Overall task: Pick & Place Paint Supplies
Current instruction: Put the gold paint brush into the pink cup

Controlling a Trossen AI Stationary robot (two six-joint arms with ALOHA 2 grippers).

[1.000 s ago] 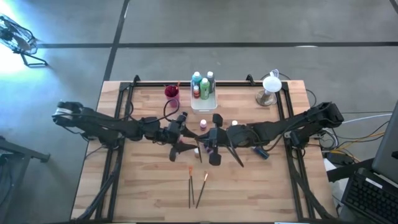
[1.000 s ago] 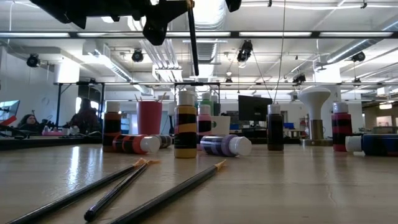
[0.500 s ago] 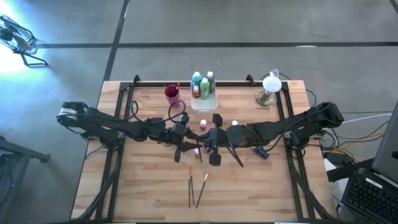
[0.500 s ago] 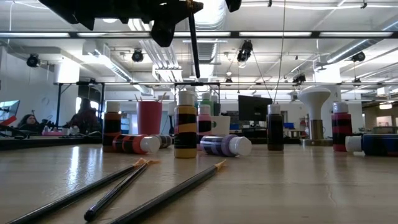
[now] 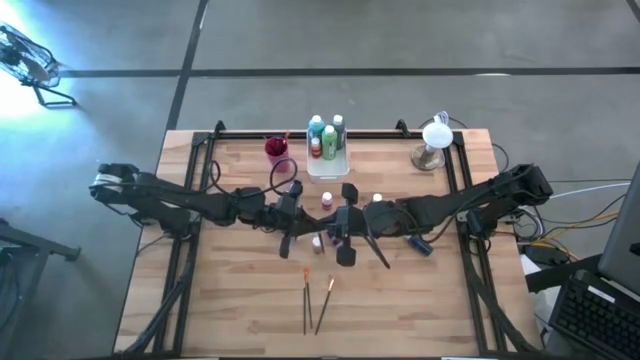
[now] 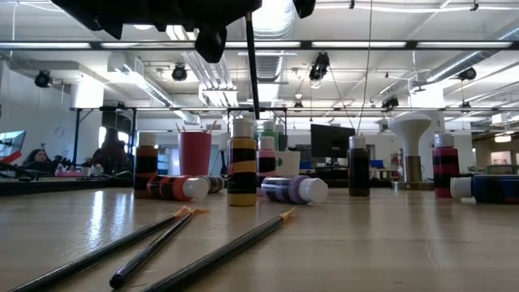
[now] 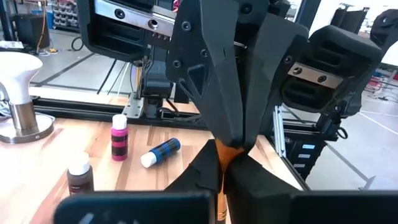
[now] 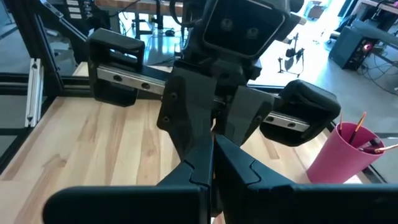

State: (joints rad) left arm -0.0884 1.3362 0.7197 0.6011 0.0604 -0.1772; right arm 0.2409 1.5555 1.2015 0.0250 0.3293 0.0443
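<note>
Closing in from nine o'clock, the left gripper (image 5: pixel 300 232) has pinched shut on the brush (image 6: pixel 252 65) that the right gripper (image 5: pixel 334 234) also clamps, held above mid-table. A handover looks under way; the cup (image 5: pixel 276 150) waits at eleven o'clock.

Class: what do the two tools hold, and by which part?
The left tool and right tool both pinch one paintbrush near its upper end; its shaft hangs below.
</note>
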